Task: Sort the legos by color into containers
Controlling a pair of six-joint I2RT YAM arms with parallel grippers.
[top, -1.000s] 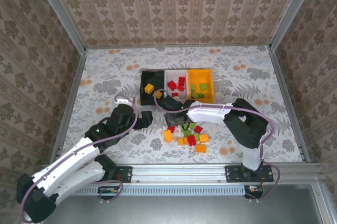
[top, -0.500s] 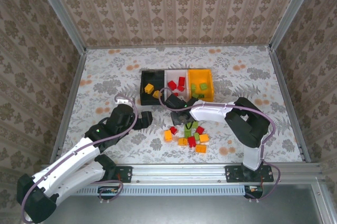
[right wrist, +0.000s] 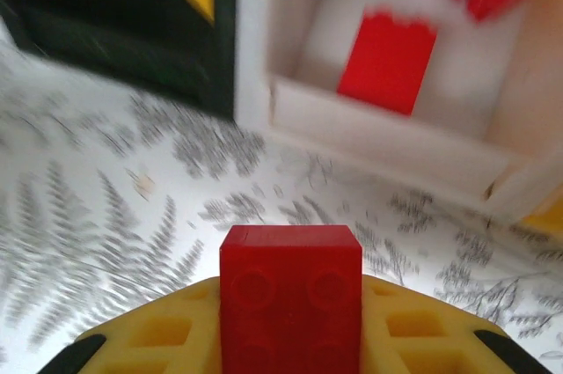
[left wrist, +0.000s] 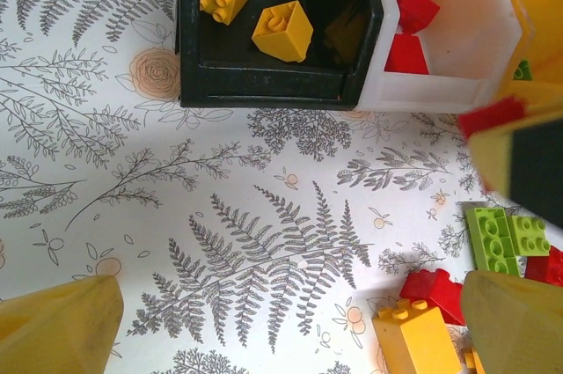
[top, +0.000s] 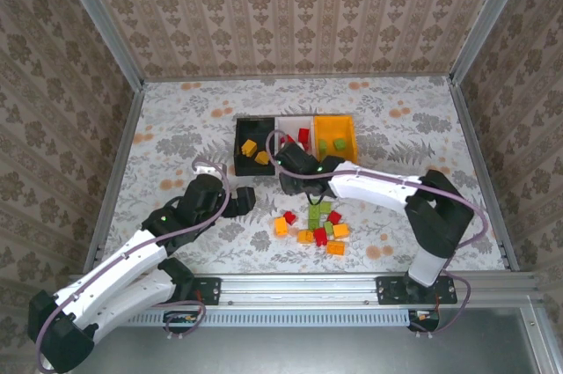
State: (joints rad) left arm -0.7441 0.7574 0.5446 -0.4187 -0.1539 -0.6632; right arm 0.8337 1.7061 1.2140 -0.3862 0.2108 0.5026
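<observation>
The right gripper (top: 292,163) is shown clamped on a small red plastic building brick (right wrist: 290,290), which is held between the yellow fingers (right wrist: 158,334). Compared with one second earlier, the gripper has been carried away from the pile of loose red, orange and light green bricks (top: 317,226) and up to the near wall of the white rectangular plastic bin (right wrist: 378,141). The brick is still short of that wall and over the fern-patterned table surface (top: 176,128). It is judged that the red brick is being delivered and that only the release over the white bin remains for this piece.

Several red bricks are already held in the white bin. Two orange bricks (left wrist: 281,31) are held in the black rectangular plastic bin (left wrist: 264,84), and light green bricks (top: 339,143) in the orange rectangular plastic bin (top: 334,118). About a dozen bricks are left in the pile.

The left gripper (top: 239,200) is parked near the black bin, its jaws apart with nothing between them.
</observation>
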